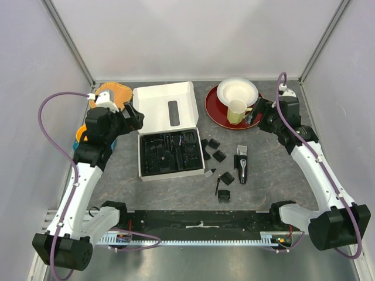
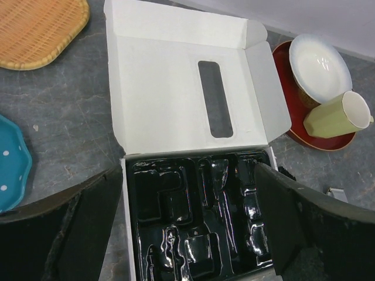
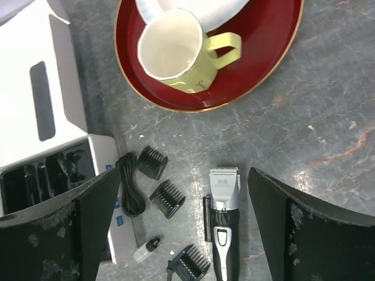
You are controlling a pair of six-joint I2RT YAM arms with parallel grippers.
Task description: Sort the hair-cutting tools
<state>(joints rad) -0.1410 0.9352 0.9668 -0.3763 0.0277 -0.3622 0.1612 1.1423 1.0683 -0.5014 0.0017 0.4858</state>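
The black and silver clipper (image 1: 241, 164) lies on the grey table right of the white box (image 1: 166, 104) with its black moulded tray (image 1: 170, 153). It also shows in the right wrist view (image 3: 225, 225). Several black comb attachments (image 1: 220, 156) lie between tray and clipper, three of them in the right wrist view (image 3: 167, 199). A thin black brush (image 1: 217, 187) lies by the lower combs. My left gripper (image 1: 136, 117) is open and empty, above the box; the tray (image 2: 199, 222) lies between its fingers. My right gripper (image 1: 258, 112) is open and empty, above the red plate's near edge.
A red plate (image 1: 218, 111) at the back right holds a white bowl (image 1: 237, 91) and a yellow-green mug (image 1: 236, 111). A coiled black cable (image 3: 130, 184) and a small oil bottle (image 3: 146, 249) lie by the tray. A wicker tray (image 1: 115, 93) and a teal plate (image 2: 9, 164) are at the left.
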